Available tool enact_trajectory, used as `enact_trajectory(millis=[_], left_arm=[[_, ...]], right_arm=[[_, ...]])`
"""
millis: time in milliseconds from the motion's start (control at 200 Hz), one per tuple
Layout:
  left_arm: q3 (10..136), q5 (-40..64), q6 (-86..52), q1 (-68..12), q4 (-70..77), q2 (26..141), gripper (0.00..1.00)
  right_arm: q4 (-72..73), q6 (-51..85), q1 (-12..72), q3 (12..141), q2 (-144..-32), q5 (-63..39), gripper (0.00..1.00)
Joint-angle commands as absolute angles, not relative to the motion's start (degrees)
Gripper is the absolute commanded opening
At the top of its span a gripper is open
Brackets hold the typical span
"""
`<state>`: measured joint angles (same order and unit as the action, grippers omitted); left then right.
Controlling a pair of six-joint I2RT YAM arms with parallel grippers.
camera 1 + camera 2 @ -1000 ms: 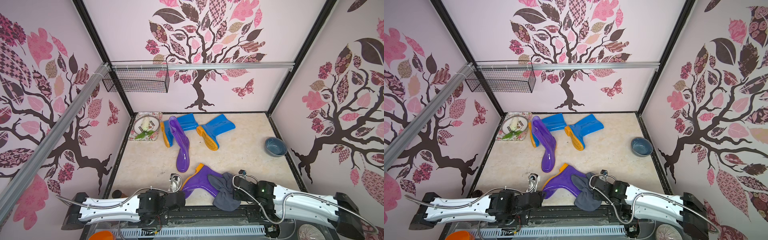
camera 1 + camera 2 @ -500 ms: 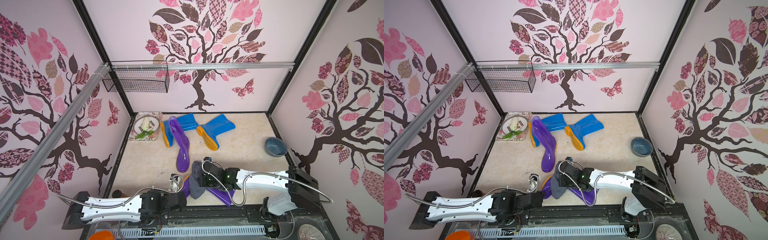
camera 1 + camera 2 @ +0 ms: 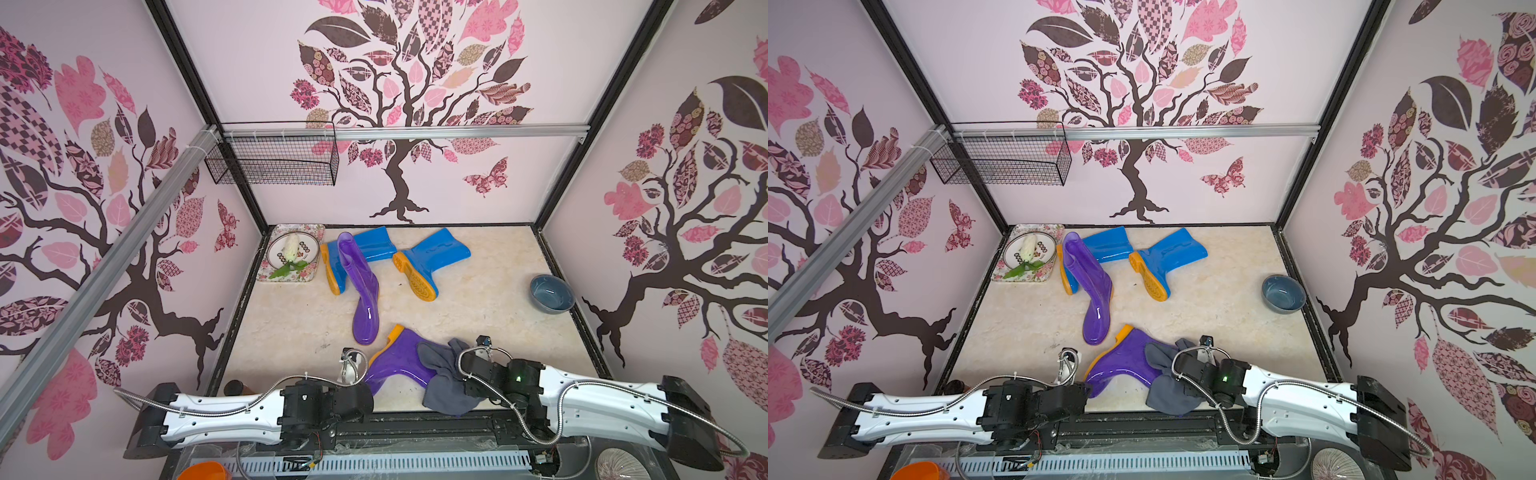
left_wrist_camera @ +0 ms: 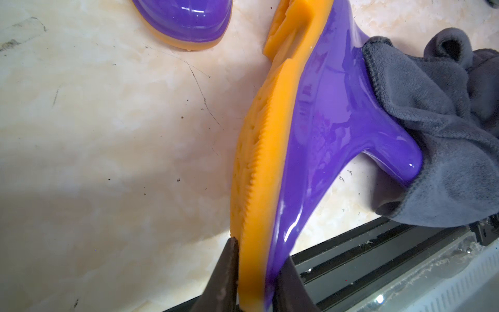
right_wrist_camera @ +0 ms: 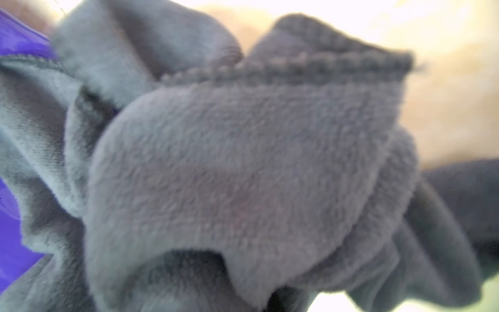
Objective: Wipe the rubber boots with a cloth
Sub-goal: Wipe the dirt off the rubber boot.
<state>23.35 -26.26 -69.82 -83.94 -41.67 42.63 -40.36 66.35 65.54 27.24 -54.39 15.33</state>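
At the near edge of the table (image 3: 291,328), a purple boot (image 3: 399,361) on its side, orange sole facing the left arm, shaft reaching toward the right arm. Gripped at the toe by the left gripper (image 4: 258,256) — one finger against the sole, one against the glossy upper, jaws drawn narrow on the toe's edge, clear in the left wrist view. Over the shaft's mouth, the cloth (image 3: 444,395): grey-blue terry, crumpled, touching the boot and spilling down to the table's front rim. Bunched around the right gripper (image 3: 459,372), clamped tight on a fold, fingers buried in the pile. In the right wrist view, only blurred cloth and a sliver of purple.

Farther back, near the middle, a second purple boot (image 3: 363,291) standing on its sole, toe toward the arms, shaft just beside a blue boot (image 3: 365,249). On their sides, that one and the other blue boot (image 3: 432,257) — orange soles showing. Well apart by the right wall, a round bowl (image 3: 552,294). In the far left corner, a flowered tray (image 3: 309,230) holding a plate.
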Motion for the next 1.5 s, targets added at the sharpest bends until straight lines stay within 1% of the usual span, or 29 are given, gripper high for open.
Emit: enact_trajectory(millis=[0,120,200,245,390,545,635,765,840,940,1000,1035,1090,1160,1230,1280,1380,1455,1495], left_arm=[[23.8,-27.0,-69.8,-83.7,-39.2,44.8,0.22],[25.2,-26.7,-69.5,-83.6,-39.4,46.6,0.22],[25.7,-26.6,-69.5,-83.7,-39.3,46.5,0.22],[25.9,-26.5,-69.7,-83.6,-39.2,46.2,0.22],[26.6,-26.5,-70.0,-83.7,-39.9,43.6,0.22],[25.9,-26.2,-70.5,-83.6,-37.9,40.0,0.23],[26.2,-26.0,-70.6,-83.7,-37.6,39.5,0.23],[26.6,-25.3,-70.6,-83.6,-37.2,39.9,0.23],[26.5,-25.1,-70.5,-83.7,-36.6,40.6,0.23],[26.7,-24.7,-70.6,-83.6,-36.1,41.3,0.23],[26.7,-24.6,-70.7,-83.7,-35.5,41.4,0.23],[26.6,-24.6,-70.6,-83.6,-35.0,41.5,0.24],[26.7,-24.7,-70.3,-83.7,-34.3,41.8,0.24],[27.5,-24.8,-69.7,-83.7,-34.1,42.6,0.24],[28.6,-24.8,-69.4,-83.6,-34.4,43.7,0.24],[29.9,-25.5,-69.9,-83.6,-36.7,43.5,0.25],[30.4,-26.3,-69.0,-83.7,-38.2,40.5,0.25],[29.7,-26.4,-69.0,-83.6,-38.5,38.7,0.26],[29.4,-26.4,-69.3,-83.7,-38.8,38.2,0.26]], right_arm=[[-35.2,66.9,67.7,30.6,-58.1,11.8,0.0],[-20.9,61.4,73.8,39.1,-68.5,8.7,0.0],[-12.8,57.8,75.6,45.3,-75.5,4.4,0.0],[-7.3,56.7,75.8,46.4,-78.0,1.0,0.0],[7.5,57.5,75.7,43.8,-82.1,-3.1,0.0],[24.8,62.6,75.7,35.1,-86.9,-3.7,0.0],[22.1,62.7,75.6,34.7,-89.7,-2.2,0.0],[18.0,64.0,74.9,30.8,-90.3,3.2,0.0],[8.2,64.4,73.1,31.1,-89.5,5.4,0.0],[-14.3,68.2,73.0,36.1,-86.5,16.4,0.0],[-19.7,68.8,73.0,38.6,-85.3,18.9,0.0],[-18.2,67.0,73.3,39.4,-84.5,18.0,0.0],[-10.6,64.0,75.2,39.8,-83.3,14.9,0.0],[-2.7,63.2,78.1,41.1,-84.0,11.7,0.0],[5.2,63.3,78.6,43.0,-86.3,4.9,0.0],[4.3,65.9,80.5,44.1,-87.2,4.7,0.0],[13.5,65.9,80.5,38.8,-85.0,2.9,0.0],[22.4,67.6,80.5,32.2,-81.6,3.4,0.0],[23.3,67.7,80.5,30.3,-80.5,4.9,0.0]])
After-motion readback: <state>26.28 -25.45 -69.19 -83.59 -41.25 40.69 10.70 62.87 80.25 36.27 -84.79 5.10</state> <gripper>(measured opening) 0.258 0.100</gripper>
